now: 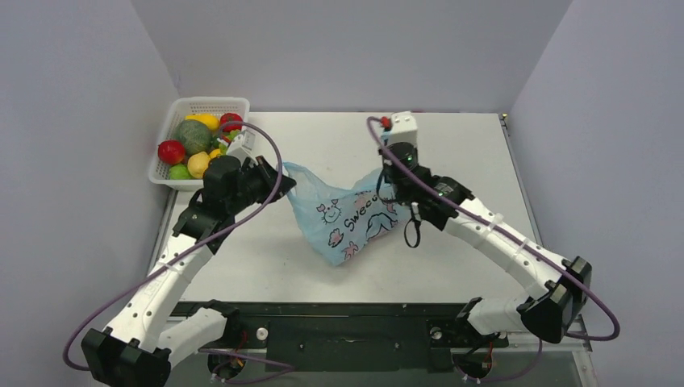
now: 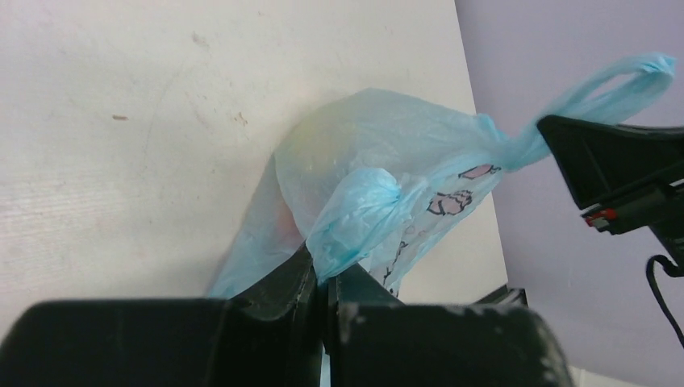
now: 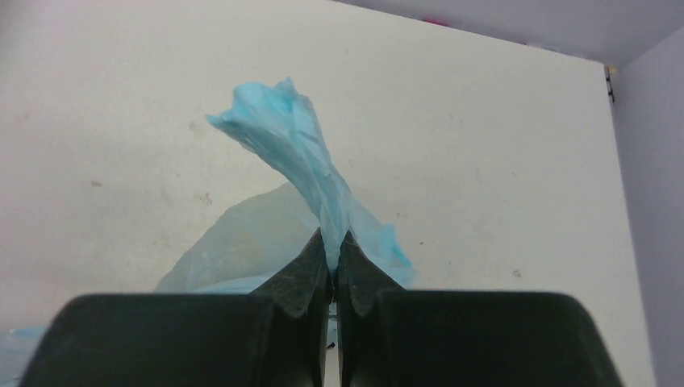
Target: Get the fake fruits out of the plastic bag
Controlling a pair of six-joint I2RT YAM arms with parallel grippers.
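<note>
Blue plastic bag [image 1: 347, 218] slung between hands over counter [image 1: 452, 153], long axis left-right. One handle clamped tight in left hand [image 2: 323, 270], other in right hand [image 3: 332, 250]. Yellowish blur inside possibly fake fruits [image 2: 319, 145].

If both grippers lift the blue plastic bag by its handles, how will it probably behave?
The plastic bag is probably floppy: its handles bunch into thin twists where the left gripper and right gripper pinch them. It will likely sag in the middle, as its body hangs low between them. The thin, see-through film may stretch.
</note>
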